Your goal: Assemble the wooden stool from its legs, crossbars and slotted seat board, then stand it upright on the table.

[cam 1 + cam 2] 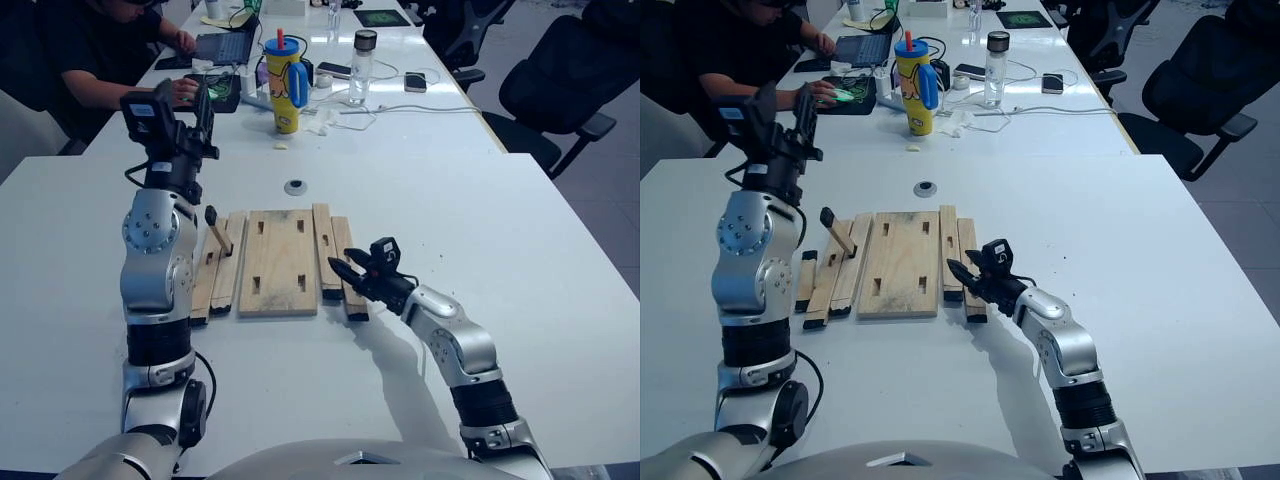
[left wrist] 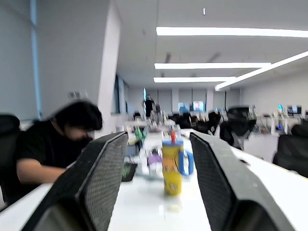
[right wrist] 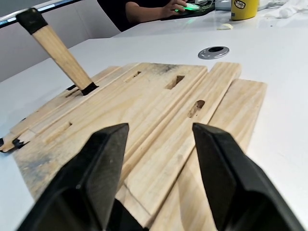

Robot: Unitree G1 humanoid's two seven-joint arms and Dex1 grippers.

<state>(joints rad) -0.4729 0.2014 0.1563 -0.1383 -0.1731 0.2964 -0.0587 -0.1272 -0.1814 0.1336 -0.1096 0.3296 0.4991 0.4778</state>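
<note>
The slotted seat board lies flat in the middle of the white table. Two wooden legs lie side by side along its right edge, and more wooden pieces lie along its left edge. A black-tipped crossbar slants up from those left pieces. My right gripper is open, low over the near end of the right legs, facing the board and the crossbar. Raised high above the table's left side, my left gripper is open and empty.
A round cable grommet sits just beyond the board. Farther back stand a yellow cup, a clear bottle, cables and a laptop with a person working at it. Office chairs stand at the right. Bare table lies right of the legs.
</note>
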